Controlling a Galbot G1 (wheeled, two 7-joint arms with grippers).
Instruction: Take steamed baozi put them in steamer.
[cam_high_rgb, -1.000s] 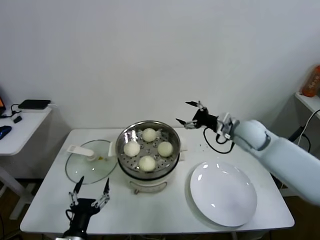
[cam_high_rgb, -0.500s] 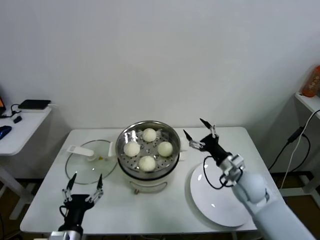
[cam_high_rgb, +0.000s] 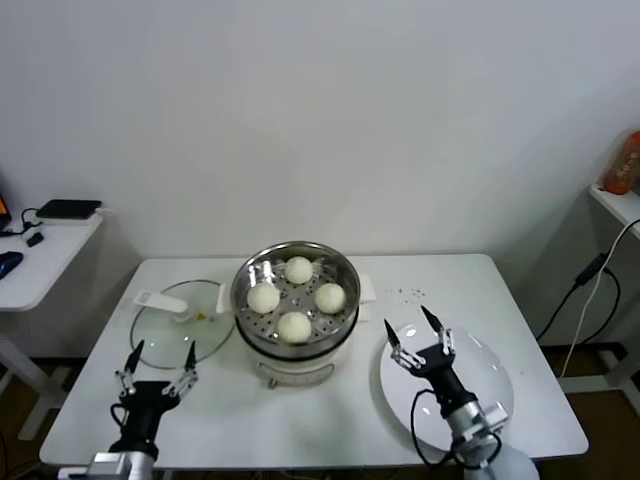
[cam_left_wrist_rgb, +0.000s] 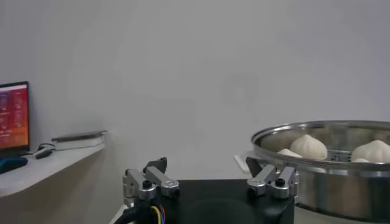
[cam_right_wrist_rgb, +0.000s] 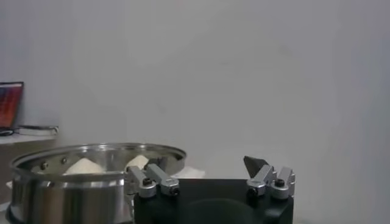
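Left tool (cam_high_rgb: 157, 361): released, empty, well above the tabletop (cam_high_rgb: 300, 430). The glass lid (cam_high_rgb: 180, 325) lies just beyond it. To its right, the steamer (cam_high_rgb: 296, 297) holds all four baozi (cam_high_rgb: 294, 326) on the perforated tray. Right tool (cam_high_rgb: 421, 338): released, empty, above the white plate (cam_high_rgb: 470, 400), steamer to its left. Risk: a swing toward the steamer could strike its rim and shift the pot.

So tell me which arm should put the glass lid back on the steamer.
Probably left: the left pincer is open just in front of the glass lid. The right pincer is open over the white plate, right of the steamer.
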